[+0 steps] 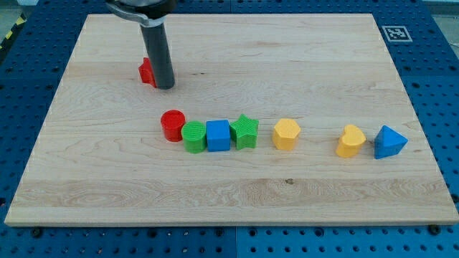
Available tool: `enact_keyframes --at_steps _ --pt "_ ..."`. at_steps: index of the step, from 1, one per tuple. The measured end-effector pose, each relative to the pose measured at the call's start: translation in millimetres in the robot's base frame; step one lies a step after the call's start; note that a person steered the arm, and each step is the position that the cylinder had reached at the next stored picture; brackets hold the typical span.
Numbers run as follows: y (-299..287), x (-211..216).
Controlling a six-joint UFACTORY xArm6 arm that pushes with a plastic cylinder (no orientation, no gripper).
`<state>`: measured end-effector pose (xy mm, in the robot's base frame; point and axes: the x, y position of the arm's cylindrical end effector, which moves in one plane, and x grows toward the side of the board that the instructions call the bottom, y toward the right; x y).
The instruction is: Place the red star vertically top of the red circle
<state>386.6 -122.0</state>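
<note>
Inspection from the view's left: red star [146, 72] lies on the counter [301, 57] toward the view's top, largely hidden behind my rod; my tip [165, 87] touches its right side. No claw is fitted, so none to report. Red circle [172, 125] sits below, well apart from the star. Touching it in a row rightward: green circle [193, 137], blue cube [218, 135], green star [245, 131]. Further right: yellow hexagon [285, 134], yellow heart [351, 141], blue triangle [389, 142].

A wooden board [301, 57] carries eight blocks. A red star [147, 72] is seen touching my tip [166, 87] on its left. Below the tip, a row is formed: red circle [172, 125], green circle [193, 136], blue cube [218, 135], green star [245, 131], yellow hexagon [285, 134], yellow heart [351, 141], blue triangle [389, 142].
</note>
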Motion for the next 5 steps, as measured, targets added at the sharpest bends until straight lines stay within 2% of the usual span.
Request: enact_keyframes --at_steps 1,3,5 --pt "-11 9" --pt "-75 9" --pt "-46 -34"
